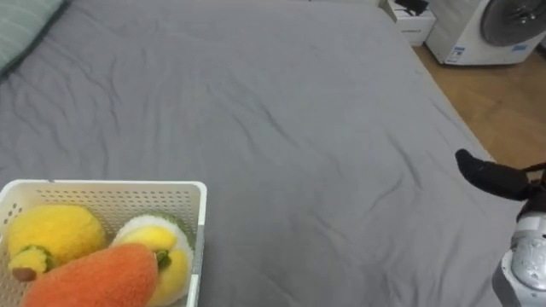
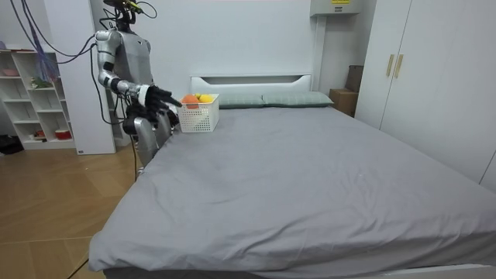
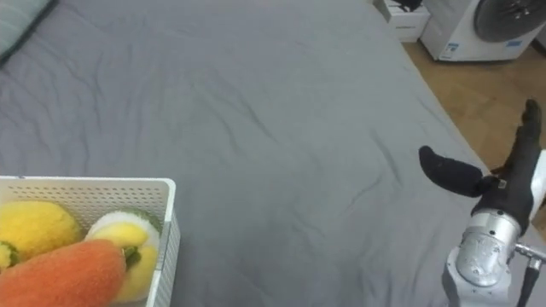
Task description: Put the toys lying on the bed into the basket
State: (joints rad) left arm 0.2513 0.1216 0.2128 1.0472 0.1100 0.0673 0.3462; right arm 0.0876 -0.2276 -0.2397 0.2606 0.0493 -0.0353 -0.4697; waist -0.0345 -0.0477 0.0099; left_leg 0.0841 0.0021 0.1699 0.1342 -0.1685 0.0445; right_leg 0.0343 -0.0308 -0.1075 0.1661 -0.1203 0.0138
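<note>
A white slatted basket point(image 1: 111, 185) sits on the grey bed point(image 1: 290, 128) at the lower left of the eye views. It holds a yellow plush toy point(image 1: 55, 232), an orange carrot-like plush point(image 1: 94, 277) and a yellow, white and green plush point(image 1: 158, 243). My right hand point(image 3: 510, 189) hangs over the bed's right edge, black fingers straight and spread, holding nothing. In the room view I stand at the bed's side near the headboard, with that hand point(image 2: 159, 98) held out open. No loose toy lies on the sheet.
A striped pillow point(image 1: 26, 26) lies at the bed's far left corner. Past the bed's right edge is wooden floor with a washing machine point(image 1: 495, 26) and a small white box point(image 1: 412, 21). A shelf unit point(image 2: 35, 93) and a wardrobe point(image 2: 434, 77) line the room.
</note>
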